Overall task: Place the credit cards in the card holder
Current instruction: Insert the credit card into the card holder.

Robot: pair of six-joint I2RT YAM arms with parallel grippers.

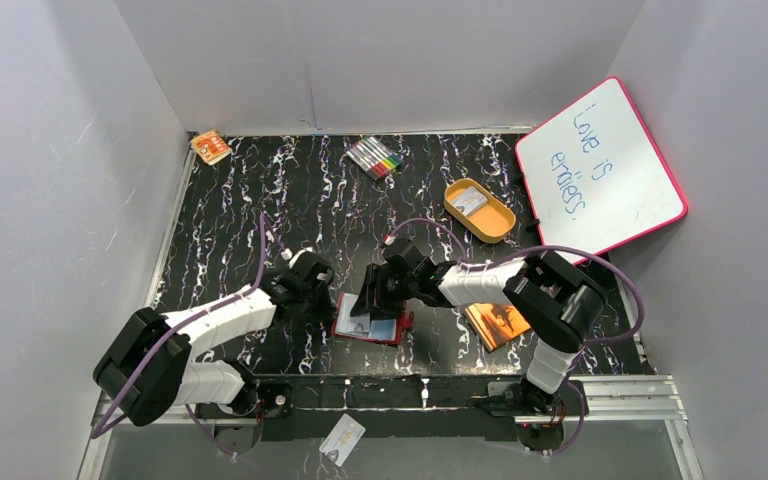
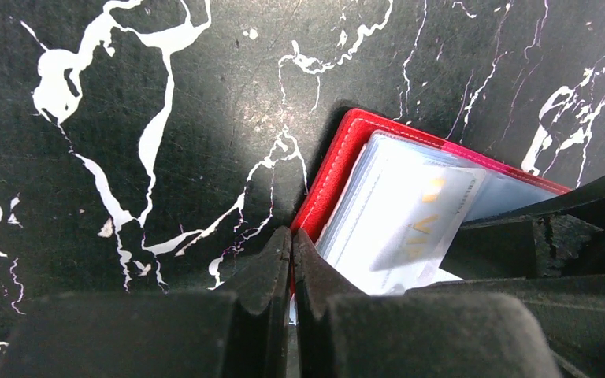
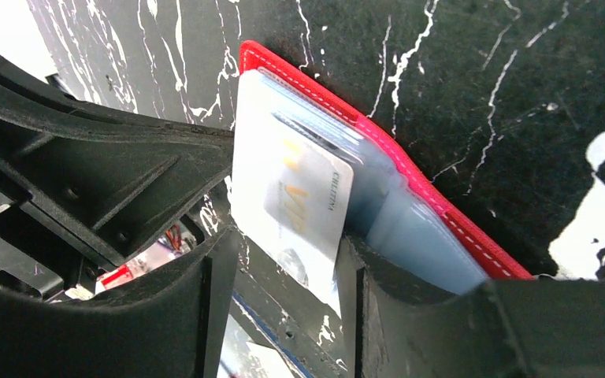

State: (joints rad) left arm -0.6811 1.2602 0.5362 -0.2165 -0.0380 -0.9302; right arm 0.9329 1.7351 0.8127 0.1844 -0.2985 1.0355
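Observation:
The card holder (image 1: 380, 328) lies open on the black marbled table, red with clear plastic pockets. My left gripper (image 1: 322, 295) is at its left edge. In the left wrist view that gripper (image 2: 293, 236) is shut, pinching the red edge of the card holder (image 2: 339, 157). A whitish credit card (image 2: 421, 220) with gold lettering sticks halfway out of a pocket. My right gripper (image 3: 283, 276) stands open around this card (image 3: 307, 205); the card touches the right finger and is apart from the left one. Red rim of the card holder (image 3: 378, 138) runs behind it. Another card (image 1: 343, 438) lies on the near ledge.
An orange booklet (image 1: 497, 322) lies right of the card holder. Farther back stands an orange oval tray (image 1: 479, 210) with a card in it. A whiteboard (image 1: 600, 165) leans at the right wall. Markers (image 1: 375, 157) and a small orange box (image 1: 210, 147) lie at the back.

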